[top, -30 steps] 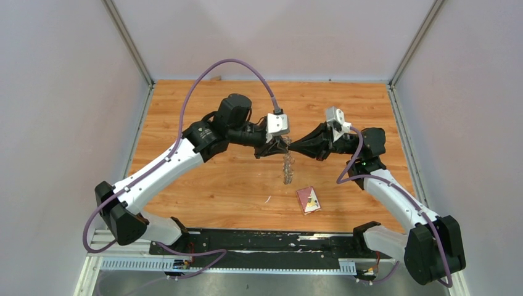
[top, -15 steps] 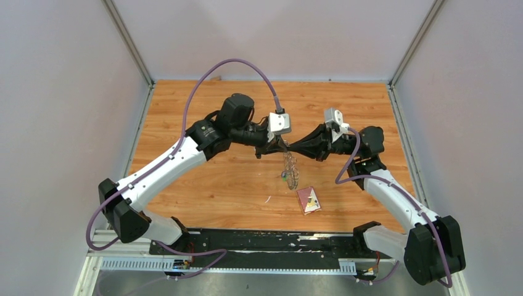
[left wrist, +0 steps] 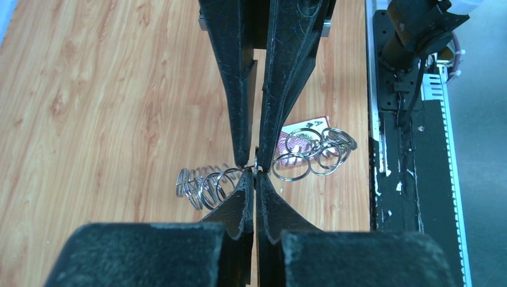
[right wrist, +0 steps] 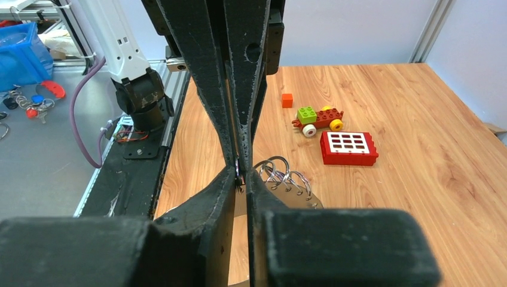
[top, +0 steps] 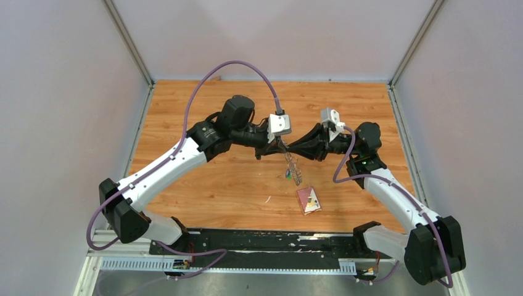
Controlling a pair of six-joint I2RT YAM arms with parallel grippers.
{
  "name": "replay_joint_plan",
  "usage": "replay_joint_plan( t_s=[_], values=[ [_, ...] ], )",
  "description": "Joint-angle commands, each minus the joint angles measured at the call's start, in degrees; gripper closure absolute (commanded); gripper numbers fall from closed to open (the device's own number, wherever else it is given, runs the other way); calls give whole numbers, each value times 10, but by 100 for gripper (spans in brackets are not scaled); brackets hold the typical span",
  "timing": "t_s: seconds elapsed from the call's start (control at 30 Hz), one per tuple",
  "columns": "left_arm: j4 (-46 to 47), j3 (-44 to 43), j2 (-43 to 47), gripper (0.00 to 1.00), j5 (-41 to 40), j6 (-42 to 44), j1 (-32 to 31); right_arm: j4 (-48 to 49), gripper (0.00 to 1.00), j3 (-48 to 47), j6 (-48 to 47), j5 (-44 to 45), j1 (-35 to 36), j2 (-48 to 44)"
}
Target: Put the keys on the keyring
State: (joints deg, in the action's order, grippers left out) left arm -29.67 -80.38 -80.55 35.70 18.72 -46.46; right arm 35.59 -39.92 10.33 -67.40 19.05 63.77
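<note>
Both grippers meet tip to tip above the middle of the table. The keyring (top: 292,168) hangs below them, a thin grey metal ring with several small wire loops on its rim. My left gripper (left wrist: 256,174) is shut on its thin edge, with loops (left wrist: 203,185) fanning out to either side. My right gripper (right wrist: 241,174) faces it. Its jaws stand slightly apart around the same edge, beside the keyring (right wrist: 294,197). A small green speck (top: 287,176) shows among the hanging loops. I cannot make out the keys there.
A maroon card (top: 308,200) lies on the wood below the keyring. A red block with white squares (right wrist: 348,147), a small brick car (right wrist: 317,116) and an orange cube (right wrist: 287,100) sit further off. Tagged keys (right wrist: 37,100) lie off the table beside the left arm's base.
My left gripper has shut on the keyring's edge. The right jaws have eased slightly apart. The hanging keyring has swung and turned a little, and both wrists have shifted slightly.
</note>
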Motion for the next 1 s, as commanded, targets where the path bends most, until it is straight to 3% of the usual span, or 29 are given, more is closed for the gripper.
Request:
replay_joint_plan(
  t_s=[0.0, 0.17, 0.4, 0.63, 0.8, 0.97],
  values=[
    [32, -1, 30, 100, 17, -6, -2, -19, 85, -21, -20, 12, -5, -7],
    [33, 1, 32, 100, 16, -6, -2, -27, 81, -22, -25, 11, -6, -8],
    [32, 1, 30, 100, 15, -5, -2, -27, 88, -23, -24, 9, -7, -11],
    [31, 2, 30, 100, 15, -2, -2, -27, 88, -25, -21, 4, -11, -15],
    [31, 6, 30, 100, 15, -2, -2, -15, 100, -24, -13, -2, -12, -17],
    [30, 6, 28, 100, 16, 3, -2, -3, 100, -20, -9, -13, -12, -16]
  ],
)
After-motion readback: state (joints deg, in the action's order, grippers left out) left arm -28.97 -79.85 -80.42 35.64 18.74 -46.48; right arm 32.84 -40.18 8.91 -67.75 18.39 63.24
